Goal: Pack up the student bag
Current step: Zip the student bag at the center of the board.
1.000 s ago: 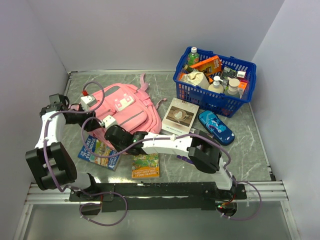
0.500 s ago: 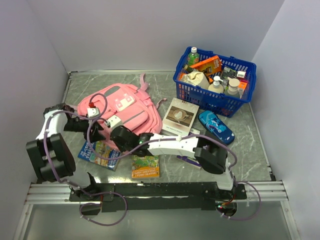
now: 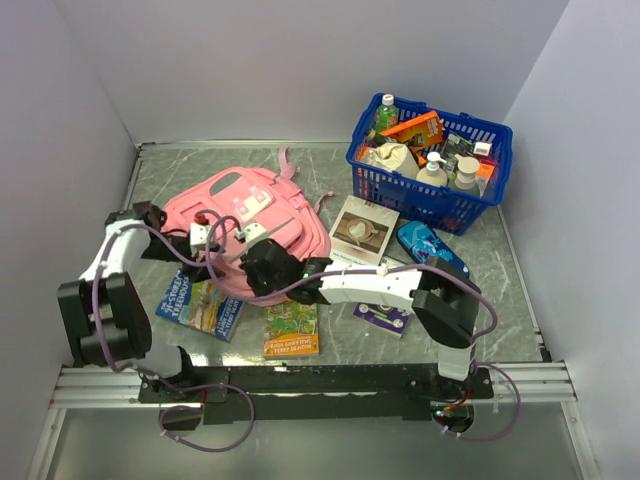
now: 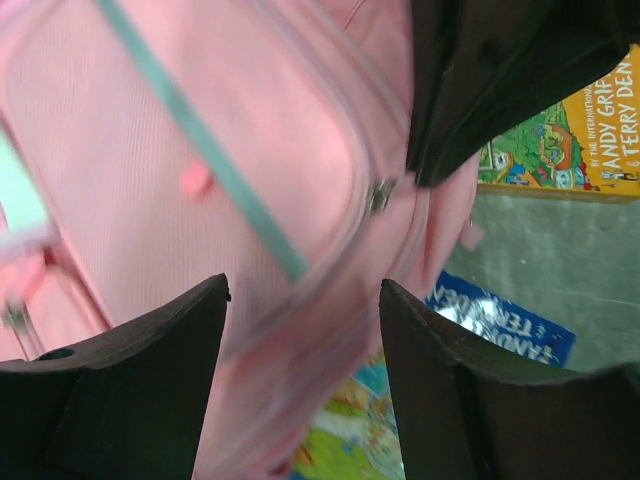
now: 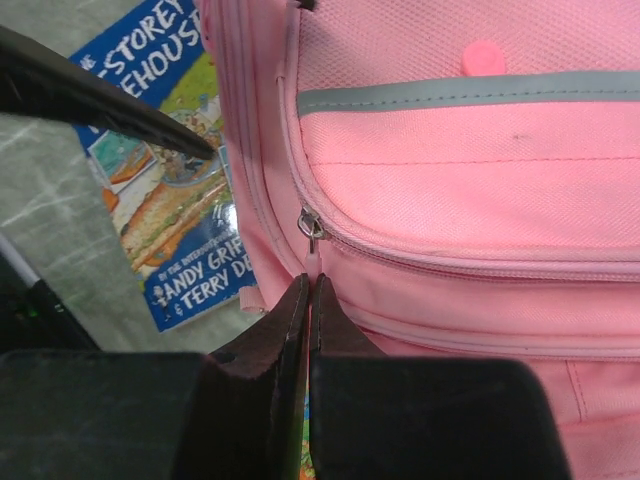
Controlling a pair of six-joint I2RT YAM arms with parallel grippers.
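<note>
Student bag is laid flat at about ten o'clock from the table's middle, front pockets turned up; nothing is seen packed yet, so the step in hand is judged to be the opening of a pocket zip. Nearest the arm bases, an orange paperback at six o'clock and a blue Treehouse book at eight o'clock are left waiting, the latter partly overlapped by the bag; just beyond, the right gripper is pinched tight on the zip pull; the left gripper is held wide, pink fabric between its fingers, unclamped. Next, it is judged, the fabric should be clamped while the pull is drawn along its track; farthest, at two o'clock, a blue basket is stood well apart.
</note>
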